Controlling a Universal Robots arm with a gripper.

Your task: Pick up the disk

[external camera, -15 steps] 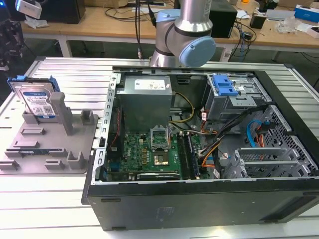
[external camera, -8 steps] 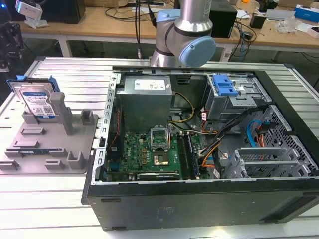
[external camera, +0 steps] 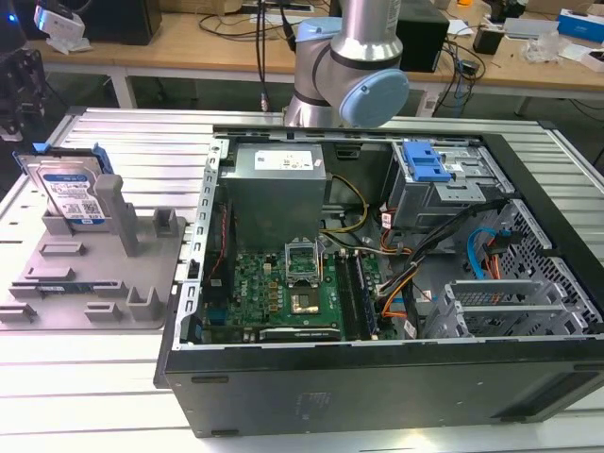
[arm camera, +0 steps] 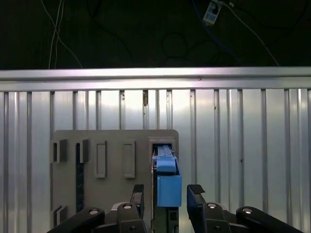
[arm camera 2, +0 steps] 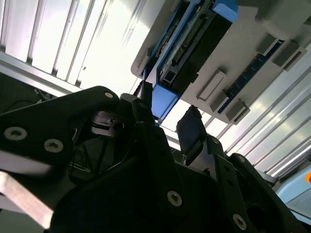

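The disk (external camera: pixel 68 189) is a silver drive with a white-and-blue label and blue rails. It stands on edge at the far end of the grey fixture tray (external camera: pixel 94 274), at the exterior view's left. In the first wrist view I look straight down on the disk's blue-capped edge (arm camera: pixel 168 179) in the tray (arm camera: pixel 112 145). My gripper (arm camera: pixel 167 194) is open, its two black fingers lined up on either side of that edge and well above it, not touching. The second wrist view shows the same: gripper (arm camera 2: pixel 166 116) with the disk (arm camera 2: pixel 189 43) beyond it.
An open computer case (external camera: pixel 377 264) with motherboard, cables and a blue-latched drive cage (external camera: pixel 425 165) stands just beside the tray, at the exterior view's right. Both rest on a ribbed metal table (external camera: pixel 142 142). The arm's body (external camera: pixel 349 66) rises behind the case.
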